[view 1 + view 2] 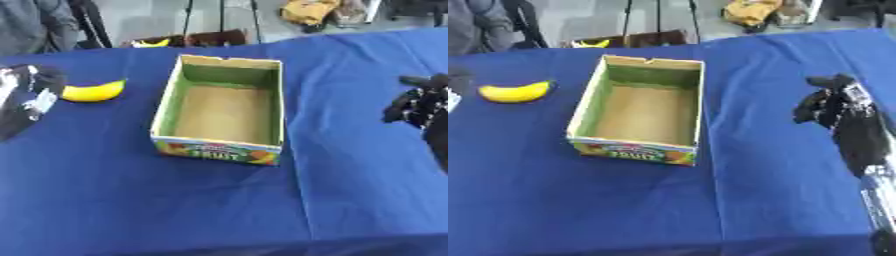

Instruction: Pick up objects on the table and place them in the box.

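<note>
**Spotter:** Any writing you can read from there?

**Operator:** Only on the box [220, 107]. Its near outside wall carries a colourful printed band, and I can make out the word "FRUIT" in pale letters among fruit pictures. A smaller line sits above it, but I cannot read that.

**Spotter:** And the box itself?

**Operator:** Open-topped cardboard, green on the inner walls, plain brown on the floor. It stands upright near the middle of the blue tablecloth [175, 200], and I see nothing in it.

**Spotter:** Where is the thing to pick?

**Operator:** A banana [93, 91], plain yellow and curved, lies flat on the cloth to the left of the box, well apart from it, with its ends turned up towards the far side.

**Spotter:** Your hands?

**Operator:** My left hand [31, 95] shows at the left edge, just beside the banana's left end. It is dark with pale patches, and I cannot tell how its fingers are set. My right hand [829, 105] is over the cloth to the right of the box, well apart from it, its fingers curled in and holding nothing.
</note>
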Motion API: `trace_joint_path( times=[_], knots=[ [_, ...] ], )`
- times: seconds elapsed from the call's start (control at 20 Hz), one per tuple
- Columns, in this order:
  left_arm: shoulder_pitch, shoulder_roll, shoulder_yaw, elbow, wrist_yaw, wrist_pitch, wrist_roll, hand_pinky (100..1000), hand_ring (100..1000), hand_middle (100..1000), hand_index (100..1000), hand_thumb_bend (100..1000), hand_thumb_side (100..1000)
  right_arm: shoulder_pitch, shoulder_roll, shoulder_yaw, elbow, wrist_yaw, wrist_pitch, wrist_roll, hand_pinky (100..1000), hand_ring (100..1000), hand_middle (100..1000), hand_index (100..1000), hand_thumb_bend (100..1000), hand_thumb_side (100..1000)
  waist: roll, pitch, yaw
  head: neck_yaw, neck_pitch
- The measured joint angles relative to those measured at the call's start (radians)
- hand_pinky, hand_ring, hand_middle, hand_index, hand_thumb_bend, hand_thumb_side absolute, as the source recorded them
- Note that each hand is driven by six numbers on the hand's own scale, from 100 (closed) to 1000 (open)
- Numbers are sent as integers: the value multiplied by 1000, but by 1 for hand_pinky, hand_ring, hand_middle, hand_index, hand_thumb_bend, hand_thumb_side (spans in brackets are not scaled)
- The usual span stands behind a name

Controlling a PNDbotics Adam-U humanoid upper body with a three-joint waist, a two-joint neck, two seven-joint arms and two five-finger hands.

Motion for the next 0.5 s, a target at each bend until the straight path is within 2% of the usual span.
trace_joint_path(
  times=[0.5],
  knots=[
    [0,0,1,6,0,0,4,604,553,608,729,341,841,0,0,0,0,0,0,0,579,579,512,809,100,909,0,0,2,0,0]
  ],
)
